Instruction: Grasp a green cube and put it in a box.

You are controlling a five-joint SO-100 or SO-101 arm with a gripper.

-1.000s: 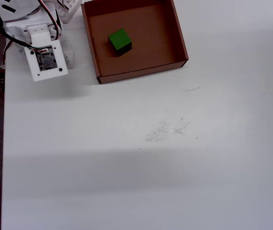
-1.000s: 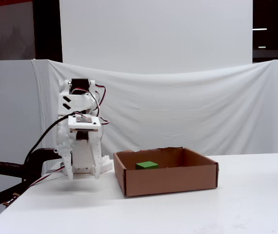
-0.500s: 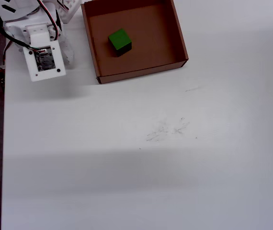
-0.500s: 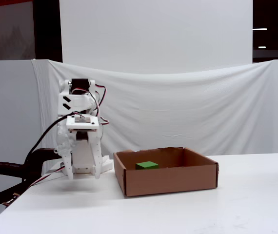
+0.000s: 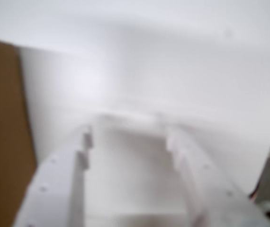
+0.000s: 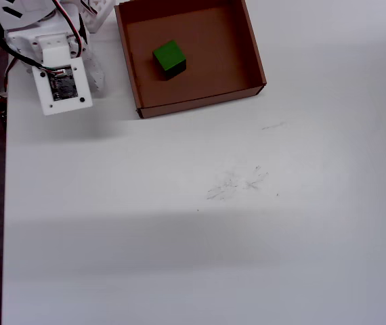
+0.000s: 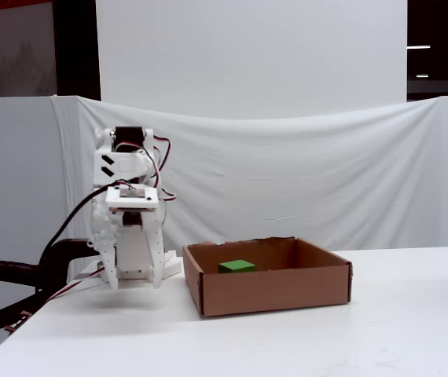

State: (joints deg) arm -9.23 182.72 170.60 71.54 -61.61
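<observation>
The green cube lies on the floor of the brown cardboard box, left of its middle in the overhead view. In the fixed view the green cube shows over the box's front wall. My gripper stands open with only white table between its blurred white fingers. It hangs over the table beside the box, whose brown wall fills the left edge of the wrist view. In the fixed view the gripper points down, left of the box and apart from it.
The folded white arm with its circuit board sits at the table's top left corner in the overhead view. The table's left edge drops to a dark floor. Faint scuff marks mark the white tabletop.
The wrist has hardly moved. The cube and box have not moved.
</observation>
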